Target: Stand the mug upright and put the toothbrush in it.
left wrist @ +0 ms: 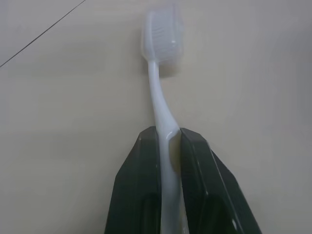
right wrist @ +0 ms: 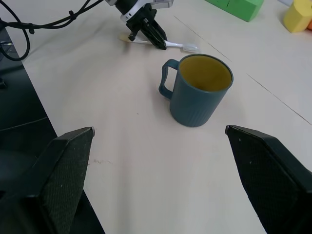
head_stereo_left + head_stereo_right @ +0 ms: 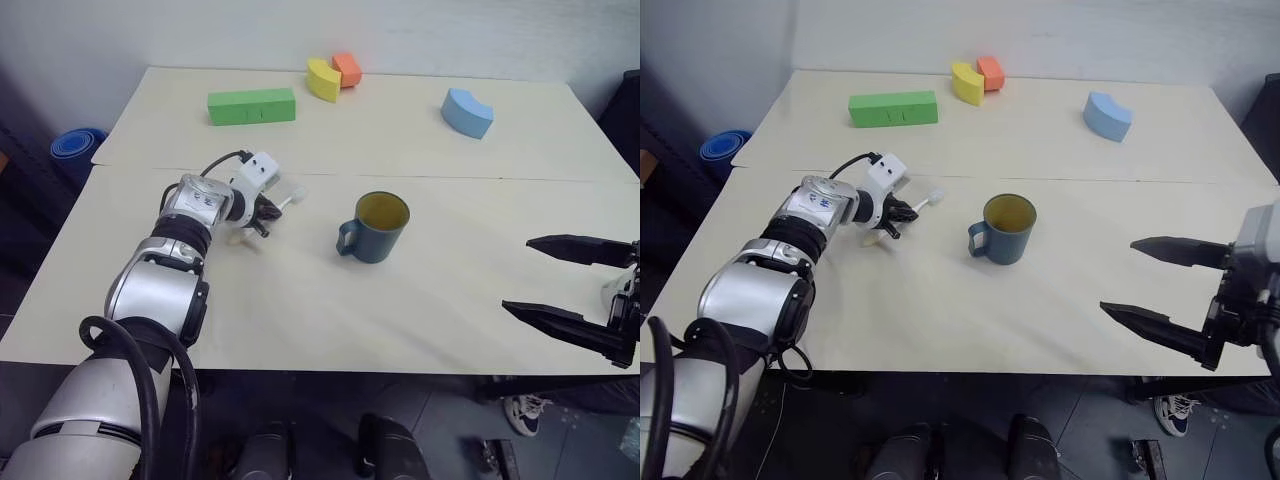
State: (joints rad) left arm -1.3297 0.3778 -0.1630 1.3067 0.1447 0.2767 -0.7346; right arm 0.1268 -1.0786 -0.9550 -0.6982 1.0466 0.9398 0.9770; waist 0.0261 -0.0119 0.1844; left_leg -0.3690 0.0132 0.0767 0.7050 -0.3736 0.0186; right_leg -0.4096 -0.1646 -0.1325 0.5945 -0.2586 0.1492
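The dark teal-blue mug (image 3: 378, 227) stands upright near the middle of the table, yellow inside, handle toward my left arm. Left of it lies the slim white toothbrush (image 1: 160, 102), bristle head (image 3: 935, 195) pointing toward the mug and pale yellow handle end (image 2: 125, 38) behind the fingers. My left gripper (image 3: 903, 212) is shut on the toothbrush's handle, low at the tabletop; in the left wrist view both black fingers (image 1: 141, 180) press the white handle. My right gripper (image 3: 545, 277) hovers open at the right edge of the table, well apart from the mug, nothing between its fingers.
Foam blocks sit at the back of the table: a green bar (image 3: 251, 106), a yellow piece (image 3: 323, 79) beside an orange one (image 3: 347, 69), and a blue one (image 3: 467, 112). A seam (image 3: 450, 177) runs across the tabletop behind the mug.
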